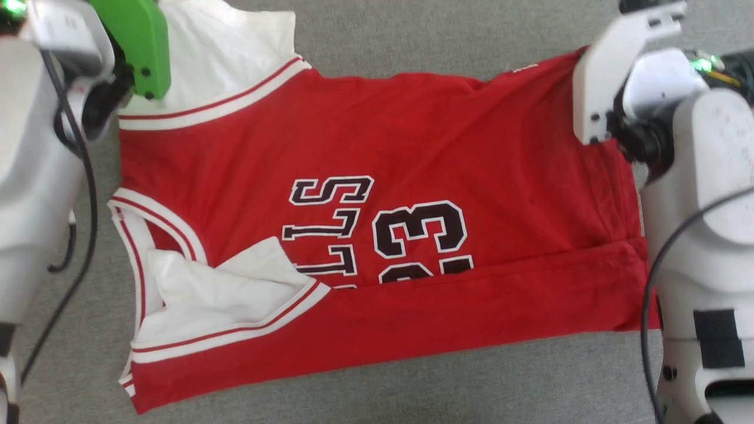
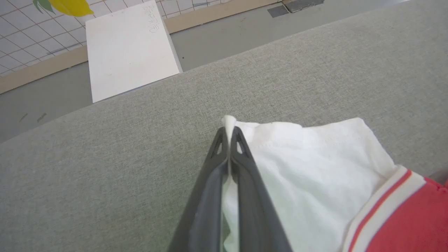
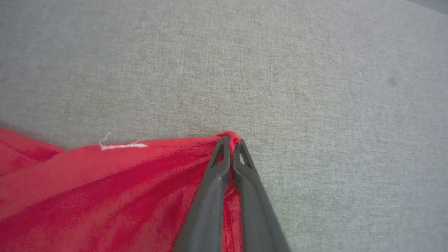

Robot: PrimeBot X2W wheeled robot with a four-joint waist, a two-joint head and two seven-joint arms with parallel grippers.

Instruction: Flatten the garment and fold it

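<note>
Left claw (image 2: 229, 131), right claw (image 3: 231, 140), one pinched garment (image 1: 412, 147)

Both arms stretched forward, each holding a pinch of the garment (image 1: 412, 129).

The left arm (image 1: 29, 147) runs up the left side with its green wrist cover (image 1: 138, 47) tipped downward. The left gripper (image 2: 229, 134) has its two dark fingers (image 2: 210, 196) pressed together, with a white fold caught between the tips. The right arm (image 1: 695, 176) stands opposite, its white wrist bracket (image 1: 607, 88) angled down. The right gripper (image 3: 231, 141) is closed the same way, with a red corner nipped between its tips.
</note>
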